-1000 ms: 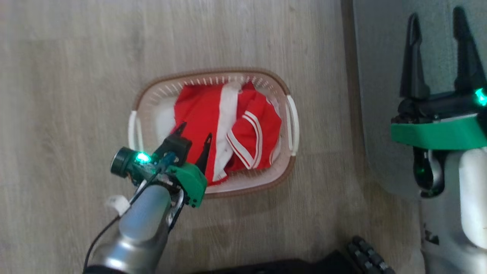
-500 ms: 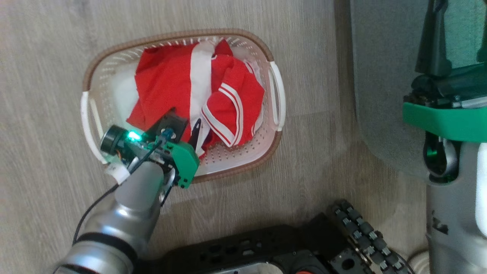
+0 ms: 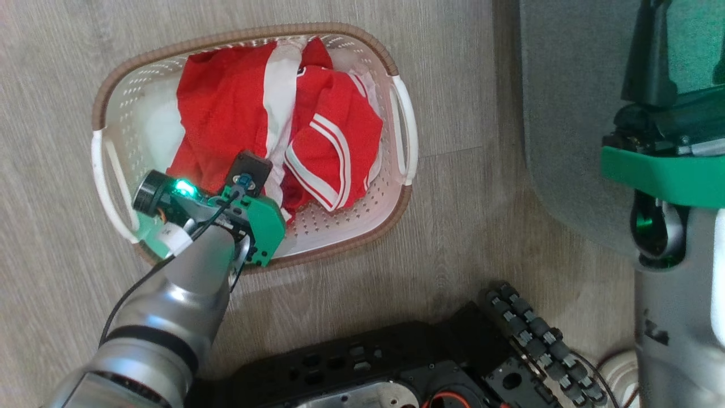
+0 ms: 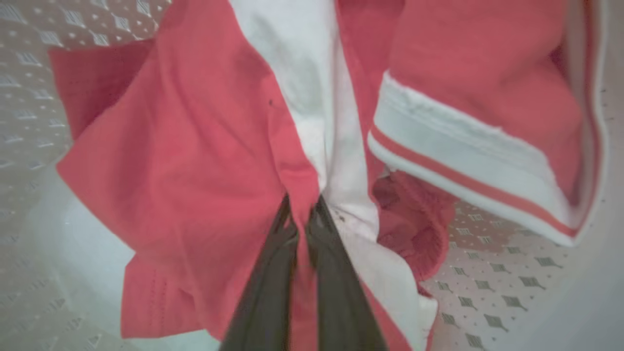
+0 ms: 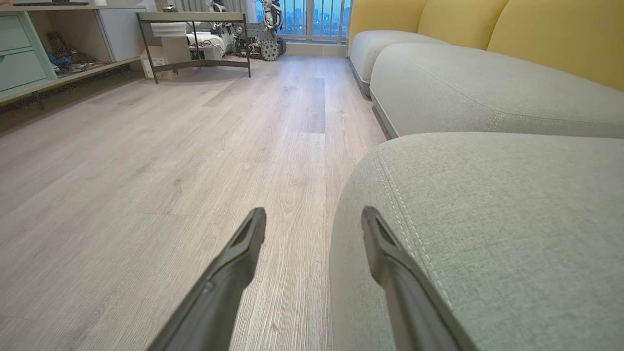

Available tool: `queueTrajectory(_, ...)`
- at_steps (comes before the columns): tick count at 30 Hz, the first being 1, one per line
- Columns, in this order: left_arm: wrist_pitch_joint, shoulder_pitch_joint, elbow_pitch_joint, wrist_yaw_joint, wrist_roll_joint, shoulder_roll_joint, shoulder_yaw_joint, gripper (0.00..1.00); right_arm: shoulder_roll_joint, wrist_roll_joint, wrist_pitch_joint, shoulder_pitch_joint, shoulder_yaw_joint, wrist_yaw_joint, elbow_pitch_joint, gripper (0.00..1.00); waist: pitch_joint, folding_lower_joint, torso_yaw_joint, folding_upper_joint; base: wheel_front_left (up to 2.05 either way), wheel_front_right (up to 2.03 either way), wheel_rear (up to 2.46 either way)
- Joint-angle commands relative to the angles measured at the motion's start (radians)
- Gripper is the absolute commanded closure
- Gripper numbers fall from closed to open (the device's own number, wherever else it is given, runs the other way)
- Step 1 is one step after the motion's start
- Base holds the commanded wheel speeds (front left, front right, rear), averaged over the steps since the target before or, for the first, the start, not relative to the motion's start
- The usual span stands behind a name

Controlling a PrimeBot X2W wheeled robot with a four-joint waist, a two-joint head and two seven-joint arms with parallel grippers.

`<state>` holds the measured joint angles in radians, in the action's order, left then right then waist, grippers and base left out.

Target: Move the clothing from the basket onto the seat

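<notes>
The white basket [image 3: 405, 130] with its brown rim stands on the wooden floor, left of the grey-green seat [image 3: 566, 113]. The red and white clothing [image 3: 226, 107] lies crumpled inside it. My left gripper [image 3: 249, 178] reaches down into the basket's near side. In the left wrist view its jaws [image 4: 302, 214] are shut on a fold of the clothing [image 4: 170, 146], where red fabric meets a white panel, above the basket's perforated floor [image 4: 487, 292]. My right gripper [image 5: 314, 217] hangs open and empty over the rounded edge of the seat [image 5: 487, 219].
My black wheeled base [image 3: 368, 368] lies along the bottom of the head view, close to the basket. Beyond the right gripper are more grey cushions [image 5: 463, 83] with yellow backs, a low table [image 5: 195, 39] and shelves [image 5: 48, 53] across open floor.
The head camera has come lower and nearer, so the basket looks bigger and shifted left. My left gripper went down into the basket and closed on the red fabric.
</notes>
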<state>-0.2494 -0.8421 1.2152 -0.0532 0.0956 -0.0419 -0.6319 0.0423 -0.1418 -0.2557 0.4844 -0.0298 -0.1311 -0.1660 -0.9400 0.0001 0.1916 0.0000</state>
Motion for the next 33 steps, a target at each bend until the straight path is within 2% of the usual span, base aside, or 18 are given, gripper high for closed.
queueTrajectory(1, -0.012, 0.022, -0.002, -0.002, 0.011, -0.008, 0.011, 1.00, 0.008, -0.004, -0.006, -0.013, 0.013, 0.000, -0.031, 0.00, 0.004, -0.0001, -0.001, 0.0000, 0.00, 0.00, 0.00)
queueTrajectory(10, -0.012, 0.082, -0.071, 0.002, 0.059, -0.008, -0.006, 1.00, 0.008, -0.016, -0.006, -0.017, 0.015, 0.000, 0.014, 0.00, 0.102, -0.0001, -0.017, 0.0000, 0.00, 0.00, 0.00)
queueTrajectory(16, -0.012, 0.143, -0.140, 0.004, 0.075, -0.012, -0.001, 1.00, 0.008, -0.011, -0.006, -0.051, 0.012, 0.000, 0.070, 0.00, 0.228, -0.0001, -0.039, 0.0000, 0.00, 0.00, 0.00)
queueTrajectory(22, -0.012, 0.226, -0.261, 0.013, 0.133, -0.014, 0.068, 1.00, 0.008, -0.003, -0.006, -0.105, 0.004, 0.000, 0.126, 0.00, 0.376, -0.0001, -0.060, 0.0000, 0.00, 0.00, 0.00)
queueTrajectory(26, -0.012, 0.282, -0.348, 0.036, 0.172, -0.013, 0.119, 1.00, 0.008, 0.007, -0.006, -0.153, -0.006, 0.000, 0.160, 0.00, 0.476, -0.0001, -0.076, 0.0000, 0.00, 0.00, 0.00)
queueTrajectory(33, -0.012, 0.354, -0.463, 0.085, 0.141, -0.012, 0.116, 1.00, 0.008, 0.028, -0.006, -0.250, -0.025, 0.000, 0.213, 0.00, 0.669, -0.0001, -0.109, 0.0000, 0.00, 0.00, 0.00)
